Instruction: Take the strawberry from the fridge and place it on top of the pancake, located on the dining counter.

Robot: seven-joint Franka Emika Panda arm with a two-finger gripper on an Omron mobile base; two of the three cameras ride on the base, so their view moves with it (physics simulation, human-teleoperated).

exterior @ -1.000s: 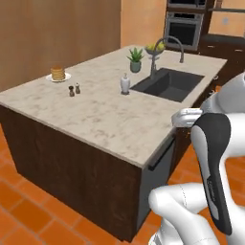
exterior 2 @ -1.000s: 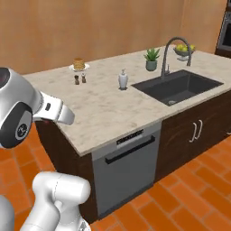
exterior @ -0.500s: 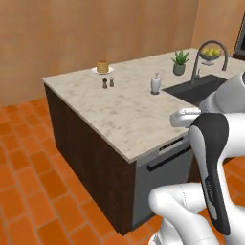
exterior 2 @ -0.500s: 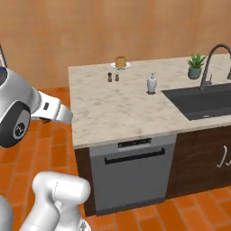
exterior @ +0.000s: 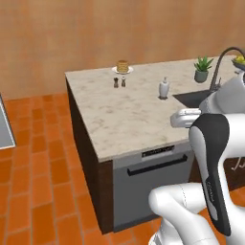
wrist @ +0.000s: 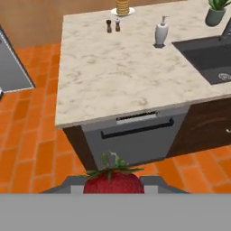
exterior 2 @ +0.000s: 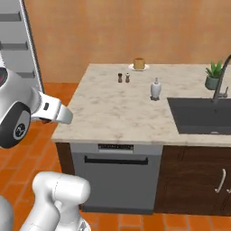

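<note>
The strawberry (wrist: 113, 181) is red with green leaves and sits at the bottom of the hand view. My gripper (wrist: 113, 186) is shut on it, above the orange floor in front of the dining counter (wrist: 113, 76). The pancake (wrist: 122, 6) is a small golden stack on a white plate at the counter's far edge, also visible as pancake (exterior: 122, 66) and pancake (exterior 2: 139, 63). The beige marbled dining counter (exterior: 124, 115) (exterior 2: 113, 113) lies between me and the plate. The fridge (exterior 2: 13, 45) stands at the far left, grey with shelves showing.
Two small shakers (exterior 2: 123, 77) stand just in front of the pancake. A white soap bottle (exterior 2: 155, 89), a potted plant (exterior 2: 212, 76) and the black sink (exterior 2: 198, 115) lie to the right. A grey dishwasher front (exterior 2: 116, 176) faces me. Orange tiled floor lies to the left.
The whole picture has shifted as the base drove around the counter, so I now face its dishwasher side. The gripper stays shut on the strawberry.
</note>
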